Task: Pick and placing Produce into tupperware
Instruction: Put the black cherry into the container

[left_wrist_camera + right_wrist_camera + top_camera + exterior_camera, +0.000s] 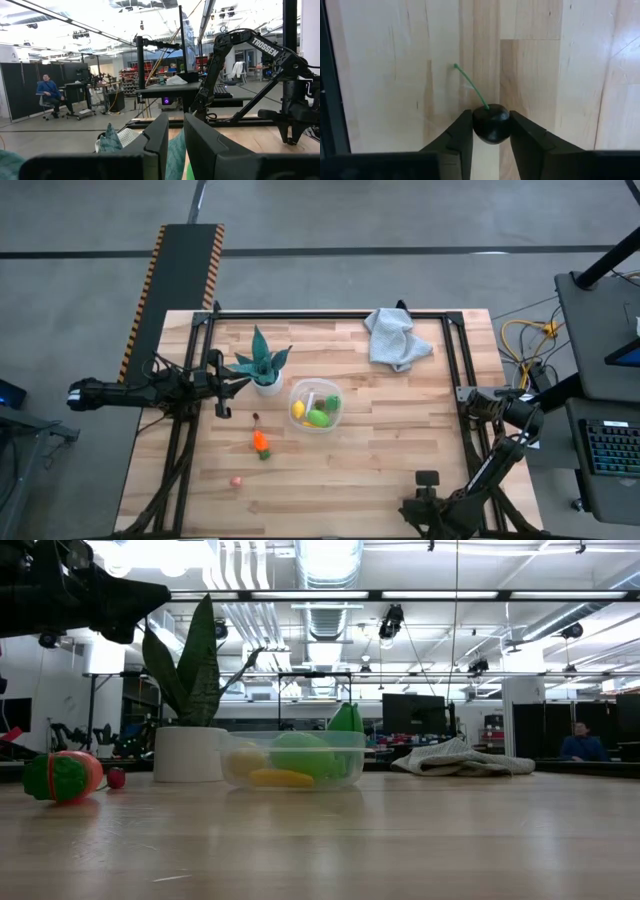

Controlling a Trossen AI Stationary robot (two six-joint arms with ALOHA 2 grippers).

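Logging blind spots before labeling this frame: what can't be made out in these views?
- Cherry: in the high view it is hidden under the right gripper; only the right wrist view shows it.
- Pink piece and dark piece: too small in the high view to identify.
- Pieces in the tupperware: in the low view they overlap behind the wall, so the count is unclear.

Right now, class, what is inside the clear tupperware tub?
The tupperware tub holds several pieces, mostly yellow and green. Anything beneath them is covered.
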